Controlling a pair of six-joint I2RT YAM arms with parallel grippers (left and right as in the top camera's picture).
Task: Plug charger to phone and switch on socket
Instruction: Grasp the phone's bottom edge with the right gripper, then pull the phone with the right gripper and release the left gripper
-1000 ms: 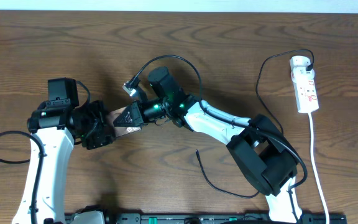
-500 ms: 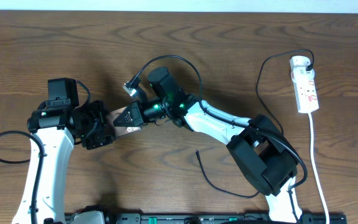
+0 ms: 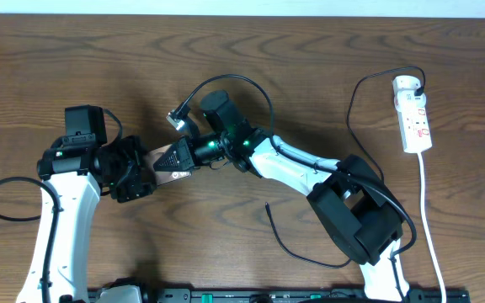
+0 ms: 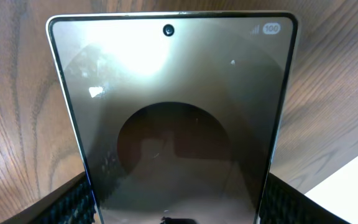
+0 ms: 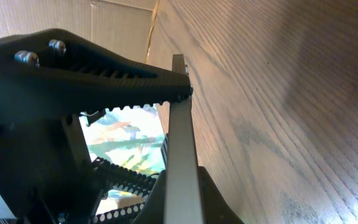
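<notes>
Your wood-grain counter [image 3: 327, 50] carries the white socket [image 3: 413, 114] flat near its far right corner, its white cord [image 3: 428, 219] running to the near edge. The thin black charger [image 3: 349, 109] snakes just beside it.

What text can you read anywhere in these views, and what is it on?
"100": battery badge, top right of the phone screen, left wrist view.
Overhead view, white lettering on the phone: too small to read.
On the socket, red marks: too small to read.

phone [image 4: 173, 124] bottom cropped, socket [image 3: 414, 118] switches indistinct
</notes>
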